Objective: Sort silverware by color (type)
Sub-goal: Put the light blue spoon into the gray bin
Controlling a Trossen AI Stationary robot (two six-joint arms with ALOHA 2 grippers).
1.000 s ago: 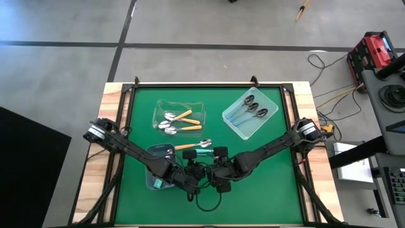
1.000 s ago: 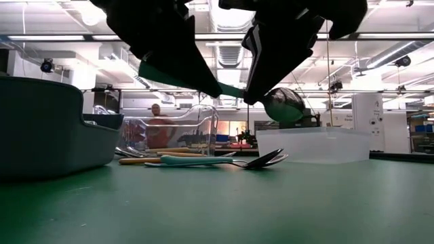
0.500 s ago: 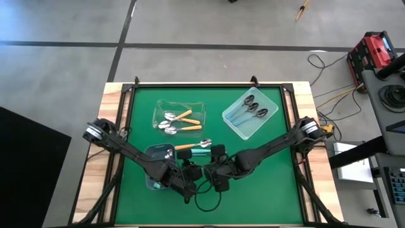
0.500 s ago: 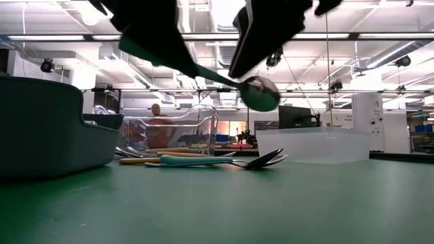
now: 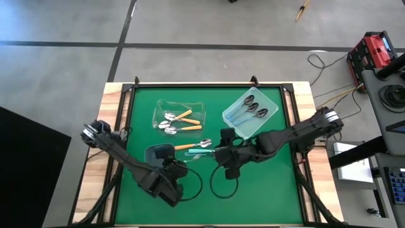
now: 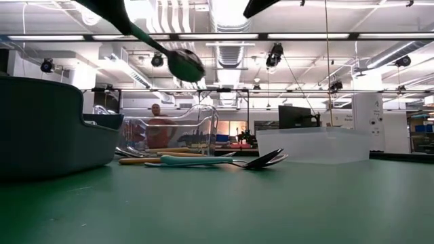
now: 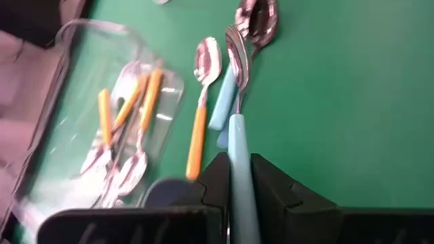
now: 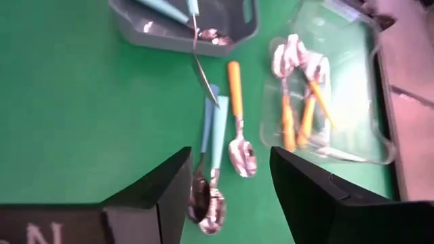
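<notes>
The green felt-topped table (image 5: 272, 190) lies under me, framed by pale wood. On its far side stand two clear plastic bins: the rectangular clear bin (image 5: 180, 117) on the left holds orange-handled metal spoons (image 5: 184, 115), and the tilted clear bin (image 5: 252, 112) on the right holds blue-handled spoons with dark shiny bowls (image 5: 252, 108). Nearer to me, on the left, sits the dark grey plastic tray (image 5: 159, 153).

My left gripper (image 7: 239, 177) is over the near left part of the mat, just beside the grey tray, and its two dark fingers are clamped on the slim handle of a light teal-handled metal spoon (image 7: 239, 129). That spoon is lifted clear of the mat, its bowl pointing toward the middle of the table; in the low view it hangs high above the surface.

My right gripper (image 8: 229, 179) is near the middle of the table, a little to the right of the loose spoons, with its fingers partly open and nothing between them.

On the mat between the grey tray and my right gripper lie the loose pieces: one orange-handled spoon (image 5: 190, 145) and, just beside it, a teal-handled and a blue-handled spoon side by side, touching or nearly so.
</notes>
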